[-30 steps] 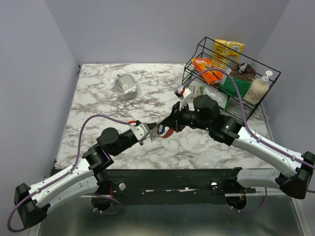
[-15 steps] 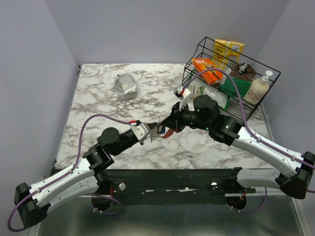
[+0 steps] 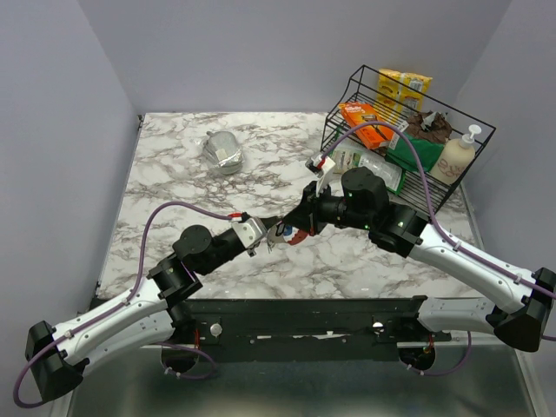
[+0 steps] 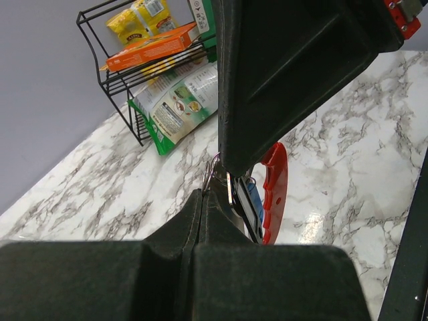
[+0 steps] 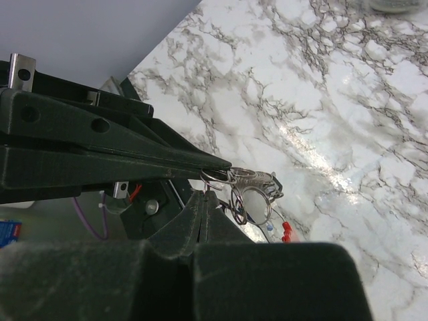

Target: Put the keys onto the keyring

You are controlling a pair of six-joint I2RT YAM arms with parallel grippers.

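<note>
Both grippers meet above the table's middle front. My left gripper is shut on a thin silver ring of the keyring. My right gripper is shut on the same ring from the other side, at its tips. Linked silver rings hang beside the tips. The curved red tag and the small blue tag hang below. A dark flat piece with a light edge hangs among the links; it may be one of the keys. I see no loose key on the table.
A black wire basket with boxes, packets and a soap bottle stands at the back right. A foil-wrapped lump lies at the back left. The table's front edge runs just below the grippers.
My left gripper has stayed in place. The keyring stays held between both.
</note>
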